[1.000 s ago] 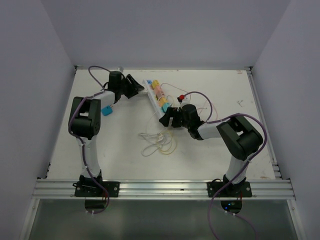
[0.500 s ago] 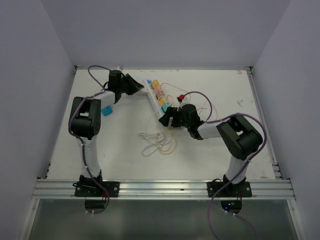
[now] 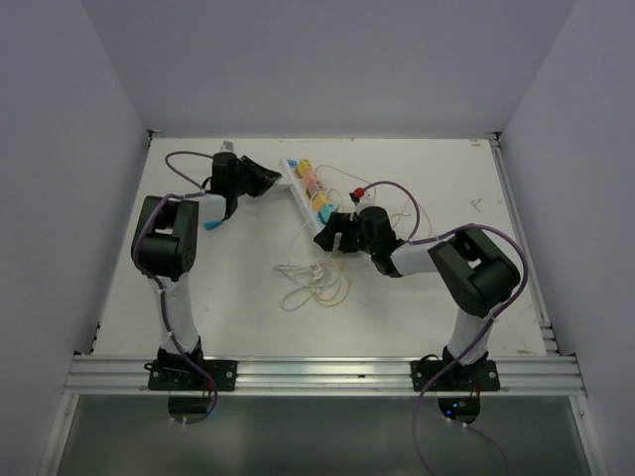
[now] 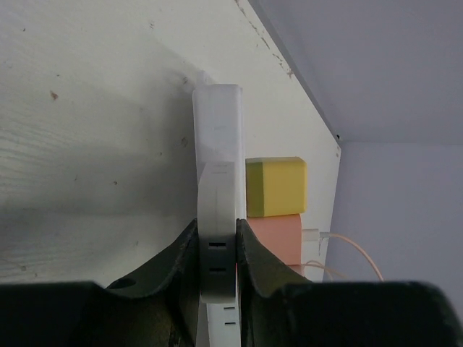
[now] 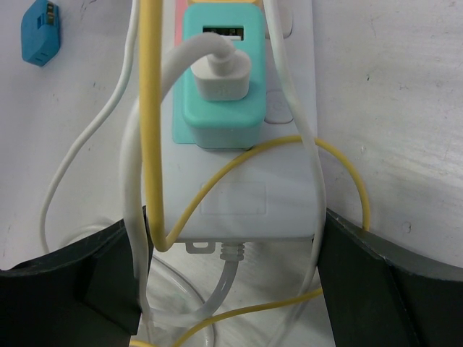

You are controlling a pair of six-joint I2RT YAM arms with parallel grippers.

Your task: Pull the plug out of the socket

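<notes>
The socket (image 3: 301, 184) is a long white power strip lying aslant at the table's middle back, with yellow (image 3: 309, 166), pink (image 3: 316, 183) and teal (image 3: 326, 215) plugs in it. My left gripper (image 3: 275, 178) is at its far end. In the left wrist view its fingers (image 4: 187, 253) are shut on a narrow white slotted part (image 4: 217, 217) beside the yellow plug (image 4: 275, 186); it looks like a separate plug. My right gripper (image 3: 330, 234) straddles the near end (image 5: 242, 199). Its fingers (image 5: 108, 267) press white and yellow cords against both long sides, below the teal plug (image 5: 219, 108).
A loose blue plug (image 3: 211, 220) lies left of the strip, also in the right wrist view (image 5: 40, 32). White and yellow cords (image 3: 313, 278) coil in front of the strip. A red-tipped piece (image 3: 358, 193) of my right wrist shows just right of it.
My left wrist has turned and drawn slightly left at the strip's far end; its cable loop has shifted. The right arm and the strip have stayed put.
</notes>
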